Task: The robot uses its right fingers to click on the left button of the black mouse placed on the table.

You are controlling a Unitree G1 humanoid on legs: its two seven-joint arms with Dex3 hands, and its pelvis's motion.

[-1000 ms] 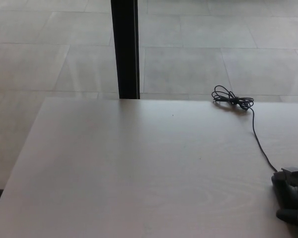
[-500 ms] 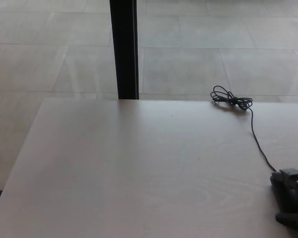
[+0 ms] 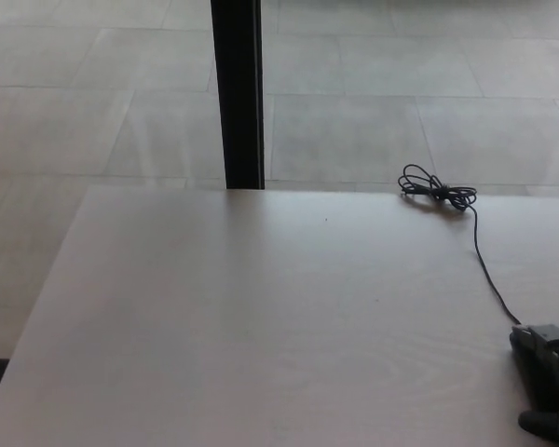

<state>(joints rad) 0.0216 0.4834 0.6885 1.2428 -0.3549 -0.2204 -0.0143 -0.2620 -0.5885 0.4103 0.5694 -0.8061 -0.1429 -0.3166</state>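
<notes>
One view only, the head camera, so you get everything from above and in front. Your table (image 3: 261,317) is pale wood and fills the lower picture, with grey floor tiles (image 3: 373,130) beyond its far edge and a black post (image 3: 237,93) standing just behind that edge. A thin black cable (image 3: 489,275) runs from a coiled bundle (image 3: 436,189) near the far right edge down toward the bottom right corner. There your right hand (image 3: 548,382) shows only in part, dark and cut by the frame, resting over the spot where the cable ends. You cannot make out the mouse under it, nor tell how the fingers are set. No brand, label or writing can be read anywhere
</notes>
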